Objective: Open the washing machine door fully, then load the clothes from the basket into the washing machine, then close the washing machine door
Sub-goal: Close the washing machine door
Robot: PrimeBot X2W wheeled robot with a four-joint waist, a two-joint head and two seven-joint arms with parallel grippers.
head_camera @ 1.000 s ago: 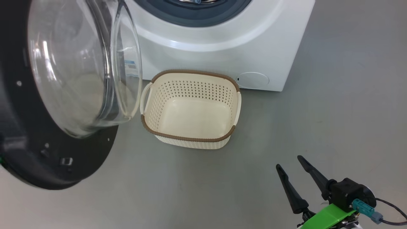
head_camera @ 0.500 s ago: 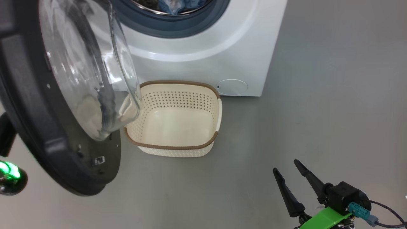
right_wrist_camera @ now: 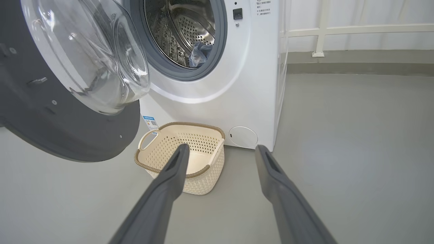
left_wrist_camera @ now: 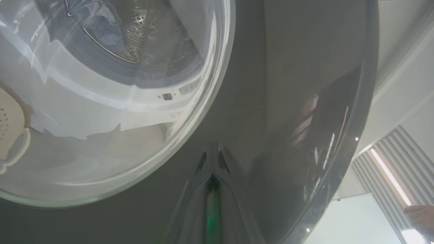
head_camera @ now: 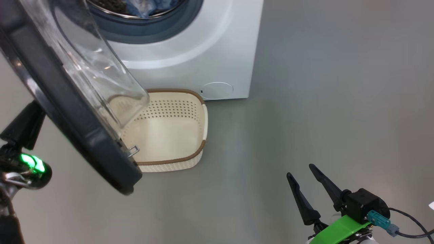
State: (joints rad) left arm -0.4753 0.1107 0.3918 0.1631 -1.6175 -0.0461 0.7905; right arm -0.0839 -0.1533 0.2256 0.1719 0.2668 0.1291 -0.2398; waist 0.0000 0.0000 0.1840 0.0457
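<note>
- Washing machine [right_wrist_camera: 251,84]: white front-loader standing on the grey floor [head_camera: 305,101], with its round opening uncovered.
- Door [head_camera: 84,135]: stands part-way open, glass bulge turned toward the drum. In the head view its lower edge hangs over the basket's left side.
- Clothes [right_wrist_camera: 200,52]: a blue bundle lying inside the drum, low at the front.
- Basket [head_camera: 169,161]: empty, on the floor just before the machine's bottom front edge.
- Left gripper [left_wrist_camera: 212,152]: fingers pressed together and holding nothing, tips against the door's glossy black outer face beside the glass.
- Right gripper [head_camera: 300,171]: fingers spread wide and empty, hovering over the floor well apart from the basket.
- Step in hand, as judged: loading looks done and the door closing is under way.
- Next move calls for a steady push along the hinge arc until the glass seats in the grey ring and the latch catches, with the bundle kept clear of the ring.
</note>
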